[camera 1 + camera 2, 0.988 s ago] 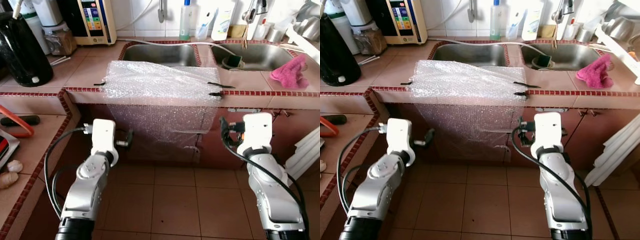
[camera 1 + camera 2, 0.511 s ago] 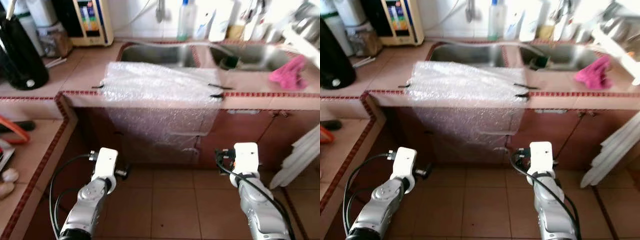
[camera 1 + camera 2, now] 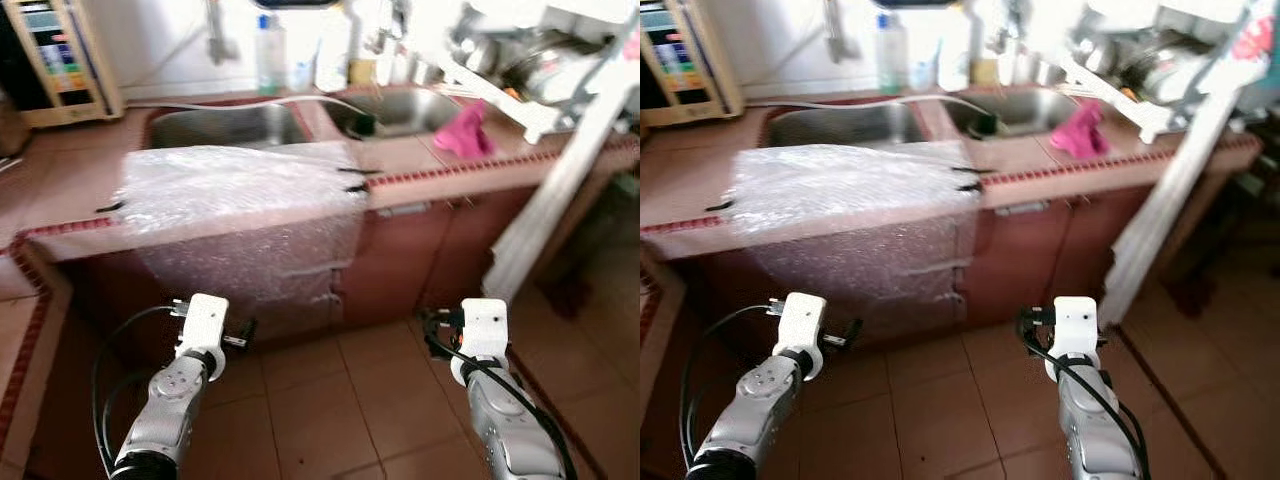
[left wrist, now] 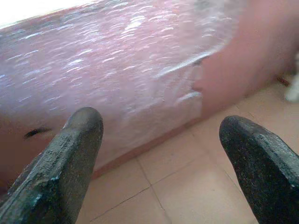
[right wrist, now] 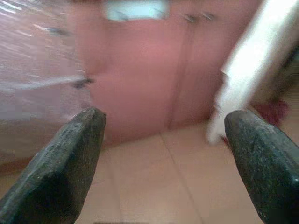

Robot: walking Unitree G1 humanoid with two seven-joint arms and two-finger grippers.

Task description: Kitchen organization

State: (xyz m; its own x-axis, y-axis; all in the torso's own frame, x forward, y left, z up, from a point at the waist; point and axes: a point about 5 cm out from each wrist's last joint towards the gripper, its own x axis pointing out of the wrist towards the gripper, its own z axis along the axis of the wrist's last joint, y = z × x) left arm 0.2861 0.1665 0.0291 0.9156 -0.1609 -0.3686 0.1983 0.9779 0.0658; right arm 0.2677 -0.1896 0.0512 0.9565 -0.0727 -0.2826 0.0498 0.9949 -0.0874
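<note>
A sheet of bubble wrap point(image 3: 235, 190) lies over the counter edge in front of the left sink point(image 3: 222, 126) and hangs down the cabinet front. A pink cloth point(image 3: 462, 133) sits on the counter by the right sink point(image 3: 398, 108). Both arms are held low over the floor. My left gripper point(image 4: 159, 163) is open with nothing between its fingers and points at the hanging wrap point(image 4: 117, 79). My right gripper point(image 5: 163, 168) is also open and holds nothing; it faces the red cabinet doors point(image 5: 140, 79).
A long white cloth hangs at the counter's right end. A dish rack point(image 3: 525, 60) stands above it. Bottles point(image 3: 266, 55) line the wall behind the sinks, and a microwave oven point(image 3: 55, 55) stands at the far left. Brown floor tiles point(image 3: 340, 400) lie ahead.
The whole picture has slid left and blurred, so the camera has turned right. Both arms have dropped lower than a second ago. The wrap and cloth lie as before.
</note>
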